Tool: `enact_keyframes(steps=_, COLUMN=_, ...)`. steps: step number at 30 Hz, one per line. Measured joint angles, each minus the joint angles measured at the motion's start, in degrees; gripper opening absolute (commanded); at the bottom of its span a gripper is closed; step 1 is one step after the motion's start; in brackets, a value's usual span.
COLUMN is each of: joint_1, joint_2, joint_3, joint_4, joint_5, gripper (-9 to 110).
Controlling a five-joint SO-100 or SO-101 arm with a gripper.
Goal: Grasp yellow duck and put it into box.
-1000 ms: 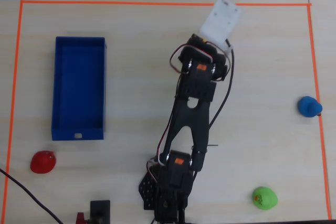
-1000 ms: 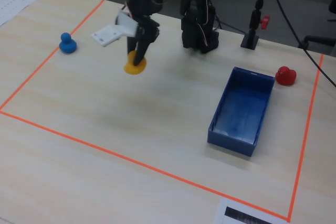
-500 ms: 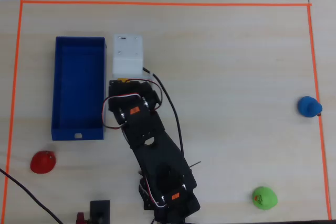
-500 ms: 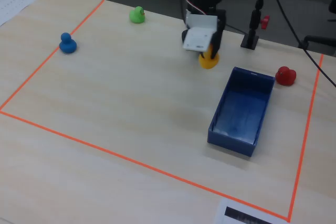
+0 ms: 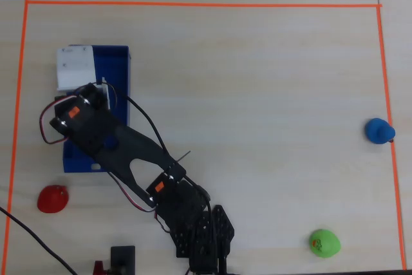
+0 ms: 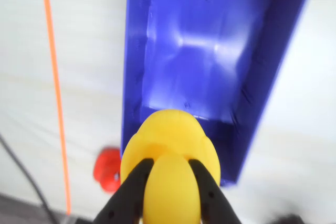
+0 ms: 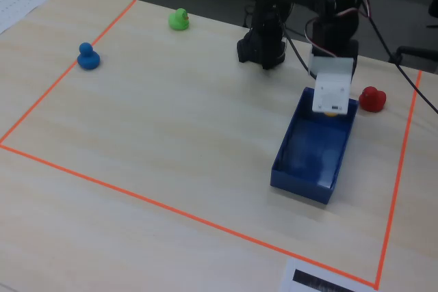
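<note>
We see the claw (image 6: 169,174) clenched on the yellow duck (image 6: 170,145), which hangs between its black fingers (image 6: 132,187) above the near end of the blue box (image 7: 311,152). Half a second ago the duck was beside the box; now it is over it.

Stood pale and wood-grained — a desk (image 7: 171,141) marked with an orange tape border (image 5: 193,4); lay beyond the far edge — dark floor (image 7: 397,5).

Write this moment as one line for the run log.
phase: carry | tool: shut on yellow duck | position: above box | release: not yet
</note>
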Motion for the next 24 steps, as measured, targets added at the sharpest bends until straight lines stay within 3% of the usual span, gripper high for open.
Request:
enact_keyframes(steps=3, joint_1=0.1, joint_2=-5.8, joint_3=-5.8, joint_4=0.3, joint_5=-0.3, gripper=0)
enact_keyframes(steps=8, joint_1=2.0, joint_2=-10.0, joint_3=-6.7, joint_4=2.5, joint_5=-3.1, gripper=17)
enact_keyframes(steps=16, joint_1=5.8, joint_2=-10.3, joint_3=-6.2, joint_4=1.1, joint_5=-4.0, gripper=23)
enact_keyframes(steps=18, joint_1=6.3, joint_2=-10.3, joint_3=-6.2, joint_4=1.0, joint_5=-4.1, gripper=21)
enact_keyframes(steps=22, joint_1=7.5, joint_2=-9.8, joint_3=-5.9, joint_4=0.9, joint_5=-4.7, gripper=1)
enact_keyframes(steps=24, joint_1=8.6, joint_2=-7.4, joint_3=-4.3, joint_4=0.9, joint_5=-5.5, gripper=0)
